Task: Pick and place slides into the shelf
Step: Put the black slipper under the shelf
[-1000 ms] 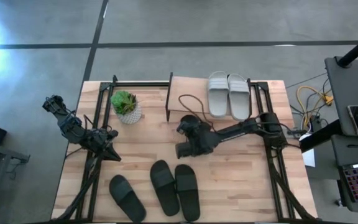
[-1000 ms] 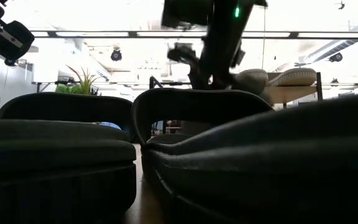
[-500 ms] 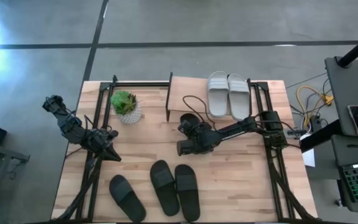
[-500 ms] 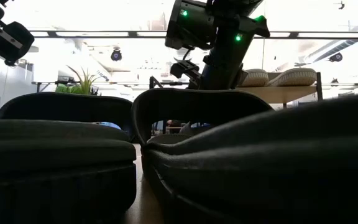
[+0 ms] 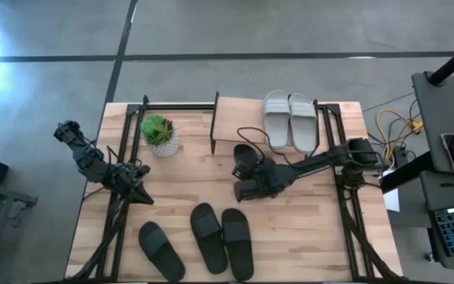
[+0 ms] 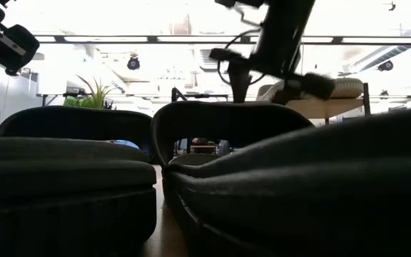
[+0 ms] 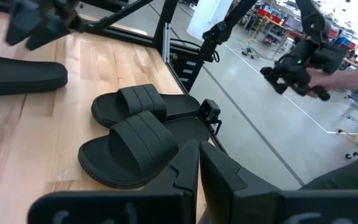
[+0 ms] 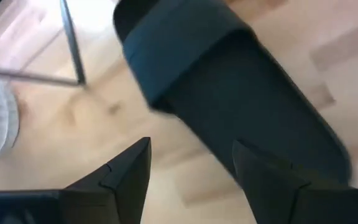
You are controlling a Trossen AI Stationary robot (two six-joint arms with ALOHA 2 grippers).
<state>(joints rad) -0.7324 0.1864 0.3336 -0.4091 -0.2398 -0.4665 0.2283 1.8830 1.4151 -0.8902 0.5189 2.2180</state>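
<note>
Two light grey slides [image 5: 290, 120] lie side by side on the shelf's [image 5: 239, 118] plank top. Three black slides [image 5: 207, 237] lie flat near the table's near edge; two of them also show in the left wrist view [image 7: 135, 130]. My right gripper [image 5: 243, 175] hangs open beside the shelf. In its wrist view, a further black slide [image 8: 229, 81] lies flat on the table just beyond the open gripper [image 8: 191, 152]. In the high view the gripper hides part of that slide. My left gripper [image 5: 142, 195] waits shut at the table's left. My right gripper's fingers stand open above the table, and the black slide's end [image 8: 316, 149] runs behind one finger [image 8: 272, 180]. Bare wood shows in the gap between the fingers. I cannot tell whether that finger touches the slide.
A potted plant [image 5: 160, 134] stands left of the shelf. The shelf's thin black leg [image 8: 73, 50] stands close to the black slide. Black frame rails [image 5: 132, 118] run along both sides of the table. Bare wood lies between the right gripper and the three near slides.
My right gripper has opened and shifted a little toward the table's near edge, and its arm has swung toward the right edge. The three near black slides and the grey pair have kept still.
</note>
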